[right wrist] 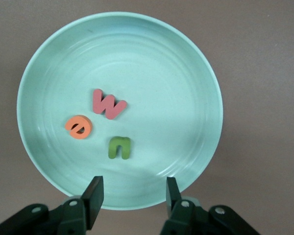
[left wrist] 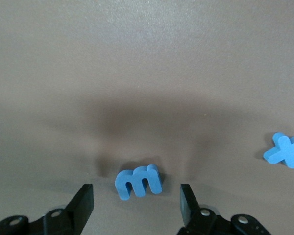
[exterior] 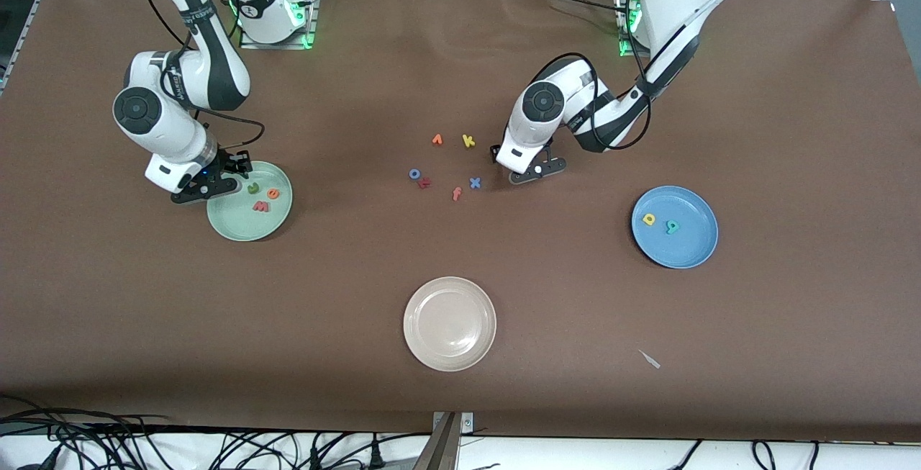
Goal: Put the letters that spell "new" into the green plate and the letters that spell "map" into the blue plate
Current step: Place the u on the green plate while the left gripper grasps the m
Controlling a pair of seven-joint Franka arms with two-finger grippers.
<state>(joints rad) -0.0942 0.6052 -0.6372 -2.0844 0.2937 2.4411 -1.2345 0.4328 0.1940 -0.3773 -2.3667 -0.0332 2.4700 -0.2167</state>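
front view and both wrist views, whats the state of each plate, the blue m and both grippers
pale mint-green plate: holds green n, orange e, salmon-red w
medium-blue plate: holds yellow a, teal p
cream-white plate: empty
blue foam m: flat on the table, between open fingers, not gripped
left gripper: open, low around the m
right gripper: open, empty, over the green plate's rim

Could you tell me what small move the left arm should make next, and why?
Probably shut the left gripper on the blue m. The letter lies on the table between its open fingers, untouched, and the blue plate holds only the yellow a and teal p. The right gripper hangs open over the green plate, whose word is complete.
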